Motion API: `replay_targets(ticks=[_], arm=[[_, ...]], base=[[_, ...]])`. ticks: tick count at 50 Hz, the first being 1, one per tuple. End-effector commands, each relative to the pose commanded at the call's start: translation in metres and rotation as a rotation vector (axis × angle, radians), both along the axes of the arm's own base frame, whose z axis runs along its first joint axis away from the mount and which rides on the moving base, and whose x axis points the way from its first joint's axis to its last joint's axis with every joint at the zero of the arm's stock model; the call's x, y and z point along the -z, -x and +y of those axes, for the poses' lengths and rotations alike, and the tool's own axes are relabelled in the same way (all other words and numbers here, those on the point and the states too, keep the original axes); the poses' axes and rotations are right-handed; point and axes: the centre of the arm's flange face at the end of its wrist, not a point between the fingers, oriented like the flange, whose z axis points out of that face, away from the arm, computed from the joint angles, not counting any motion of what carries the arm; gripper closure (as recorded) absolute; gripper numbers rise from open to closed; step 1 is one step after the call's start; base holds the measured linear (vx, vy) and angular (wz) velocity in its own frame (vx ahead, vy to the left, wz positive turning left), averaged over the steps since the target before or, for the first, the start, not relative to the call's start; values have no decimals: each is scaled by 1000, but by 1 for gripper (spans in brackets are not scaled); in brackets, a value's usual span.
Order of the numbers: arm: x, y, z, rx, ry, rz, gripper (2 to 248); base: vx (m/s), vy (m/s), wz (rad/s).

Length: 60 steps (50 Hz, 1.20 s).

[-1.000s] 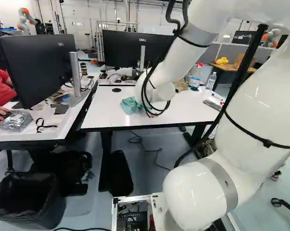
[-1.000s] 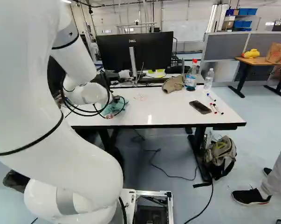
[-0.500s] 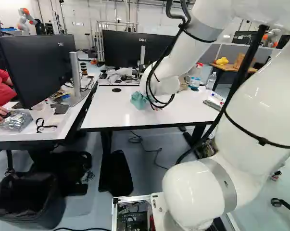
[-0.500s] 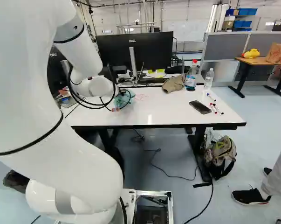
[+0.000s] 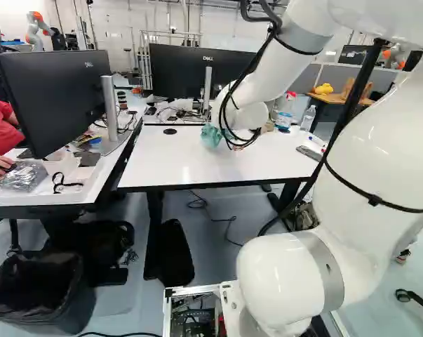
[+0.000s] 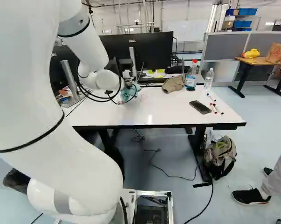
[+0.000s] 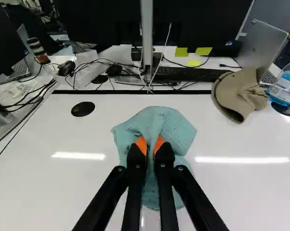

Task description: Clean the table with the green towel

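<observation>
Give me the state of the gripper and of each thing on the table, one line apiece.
Gripper: shut, gripping
Green towel: bunched, pinched in the gripper
Spray bottle: upright, holding blue liquid
Clear bottle: upright
Cap: lying slumped
Phone: lying flat
Markers: lying loose

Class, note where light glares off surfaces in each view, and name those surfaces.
Wrist view: two bright streaks of glare on the table, one on either side of the towel; right base view: a small bright patch near the table's near edge; left base view: small highlights on the arm's glossy white shell.
</observation>
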Motion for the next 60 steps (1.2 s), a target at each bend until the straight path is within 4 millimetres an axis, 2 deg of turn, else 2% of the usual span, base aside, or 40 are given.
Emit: replay_targets(ticks=[26, 43, 60], arm=[[0, -38, -33, 68, 0, -4, 213], [1, -71, -39, 77, 0, -11, 213], [10, -77, -40, 77, 0, 3, 213]], base=[[0, 0, 0], [0, 0, 0], [0, 0, 0]])
